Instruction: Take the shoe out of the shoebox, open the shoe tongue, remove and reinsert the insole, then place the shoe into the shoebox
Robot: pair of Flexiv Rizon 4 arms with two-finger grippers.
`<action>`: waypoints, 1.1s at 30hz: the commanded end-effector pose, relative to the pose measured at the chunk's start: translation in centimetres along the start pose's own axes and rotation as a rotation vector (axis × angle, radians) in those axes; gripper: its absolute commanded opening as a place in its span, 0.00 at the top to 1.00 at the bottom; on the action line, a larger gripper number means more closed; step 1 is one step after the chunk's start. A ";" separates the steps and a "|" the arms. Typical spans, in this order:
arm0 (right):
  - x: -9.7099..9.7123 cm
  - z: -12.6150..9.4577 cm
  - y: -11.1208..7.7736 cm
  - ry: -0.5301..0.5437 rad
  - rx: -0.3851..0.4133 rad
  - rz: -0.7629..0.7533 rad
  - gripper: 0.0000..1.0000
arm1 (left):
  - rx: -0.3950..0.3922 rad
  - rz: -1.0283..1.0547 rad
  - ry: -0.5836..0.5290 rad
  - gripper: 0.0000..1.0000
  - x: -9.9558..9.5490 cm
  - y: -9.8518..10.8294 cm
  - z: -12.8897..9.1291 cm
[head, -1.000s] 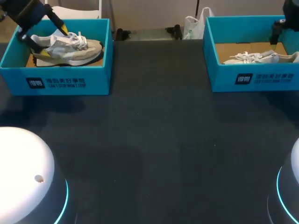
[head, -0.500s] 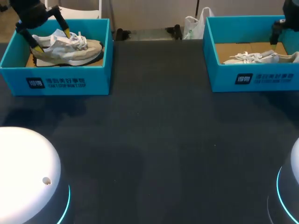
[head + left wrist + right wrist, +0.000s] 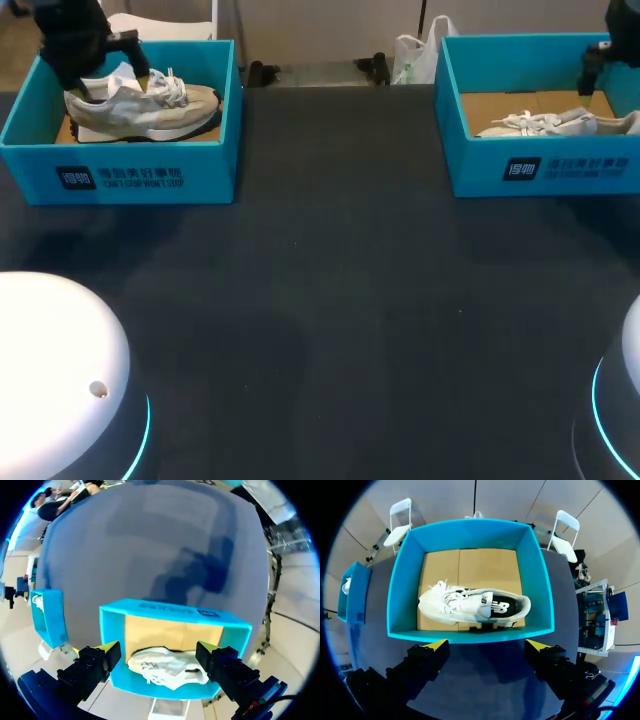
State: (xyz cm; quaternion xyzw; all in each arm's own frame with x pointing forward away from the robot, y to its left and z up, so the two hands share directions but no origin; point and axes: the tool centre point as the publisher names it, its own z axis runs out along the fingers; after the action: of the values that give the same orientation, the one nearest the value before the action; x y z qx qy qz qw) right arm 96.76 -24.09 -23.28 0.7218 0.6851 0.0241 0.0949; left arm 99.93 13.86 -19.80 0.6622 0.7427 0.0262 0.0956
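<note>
The left shoebox [image 3: 140, 175] sits at the far left corner of the table [image 3: 330, 300], the right shoebox [image 3: 560, 170] at the far right corner. They are well apart, with a broad stretch of dark table between them and in front of both.

The left shoe [image 3: 150, 100] lies lengthwise inside the left shoebox, toe close to the wall nearest the table's middle. The left arm [image 3: 70, 40] hangs over the box's back outer corner, above the heel. From the wrist, the left gripper [image 3: 157, 649] holds its fingers [image 3: 107, 647] spread wide apart with nothing between them, above the box's rim. The shoe hugs the wall nearest the gripper, with bare cardboard floor beyond it.

The right arm [image 3: 605, 45] hangs above the right shoebox's back. The right gripper [image 3: 487, 644] is also spread wide and holds nothing, poised outside one long wall. The right shoe [image 3: 475, 605] lies across the box, its ends close to the side walls, with bare floor towards the wall farthest from the gripper.
</note>
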 end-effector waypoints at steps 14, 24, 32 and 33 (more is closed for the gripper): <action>0.0 0.0 0.1 0.001 0.001 0.000 0.00 | -0.071 0.087 0.043 0.00 5.9 7.4 1.2; 0.0 0.0 0.1 0.001 0.001 0.000 0.00 | -0.079 0.090 0.065 0.00 9.2 10.5 3.2; 0.0 0.0 0.1 0.001 0.001 0.000 0.00 | -0.106 0.165 0.056 0.00 11.4 12.6 4.6; 0.0 0.0 0.1 0.001 0.001 0.000 0.00 | -0.105 0.170 0.053 0.00 11.5 12.7 4.7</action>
State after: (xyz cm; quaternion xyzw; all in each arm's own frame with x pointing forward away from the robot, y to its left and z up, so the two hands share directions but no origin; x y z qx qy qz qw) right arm 96.75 -24.08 -23.29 0.7217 0.6852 0.0240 0.0951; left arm 111.31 25.89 -23.00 0.7139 0.6856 0.0969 0.1051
